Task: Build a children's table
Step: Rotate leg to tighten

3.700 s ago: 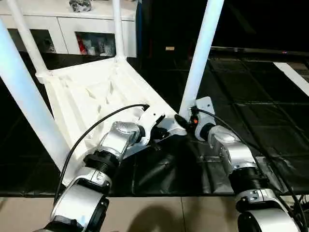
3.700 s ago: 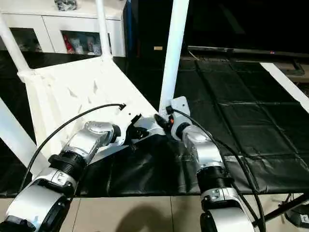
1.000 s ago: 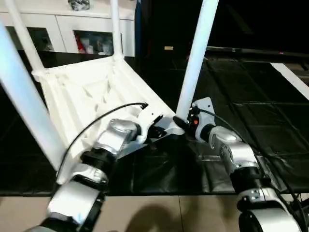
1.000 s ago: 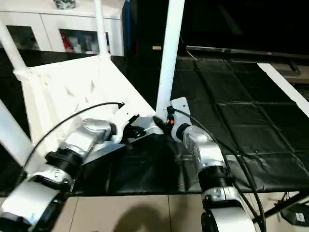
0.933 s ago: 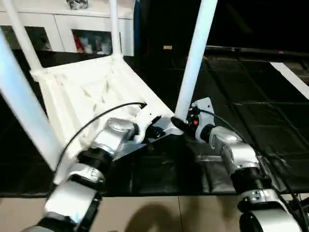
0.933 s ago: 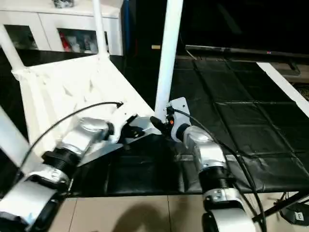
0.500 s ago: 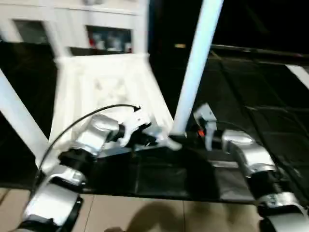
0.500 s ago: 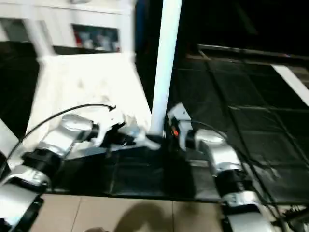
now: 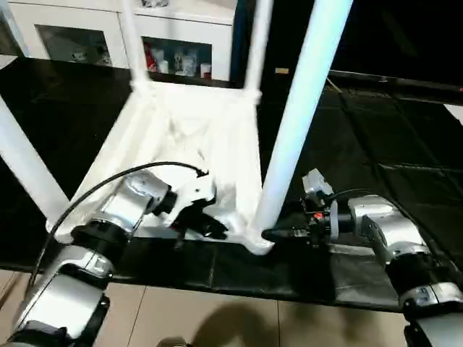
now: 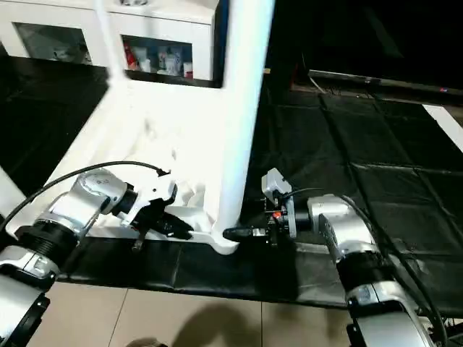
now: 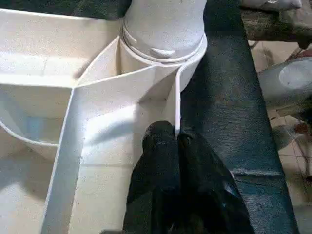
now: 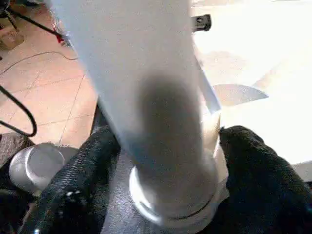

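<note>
Where the black mat (image 9: 405,181) covers the work surface, the children's table (image 9: 195,144) lies upside down in front of me, its ribbed underside facing up and its legs rising out of the corner sockets. The nearest leg (image 9: 300,108) stands at the corner closest to my right arm and runs up out of the head views; two more legs rise from the far corners, and a fourth (image 9: 25,170) slants up at my left side.

My left gripper (image 11: 168,141) sits on the near edge of the tabletop, just beside that nearest corner socket (image 11: 163,36). Its two black fingers are pressed together, pinching the thin upright white rim of the top between their tips, with the ribbed panel on one side and the mat on the other.

My right gripper (image 12: 165,161) reaches in level from the other side at the base of the nearest leg. Its fingers (image 12: 253,170) stand spread apart, one on each side of the leg just above the socket collar, close against it; I cannot tell whether they press on it.

Beyond the table, a white cabinet (image 9: 108,36) with glass doors stands along the far wall, small colourful items visible behind the glass. Pale tiled floor (image 9: 217,318) shows below the near edge of the mat, between my silver forearms.
</note>
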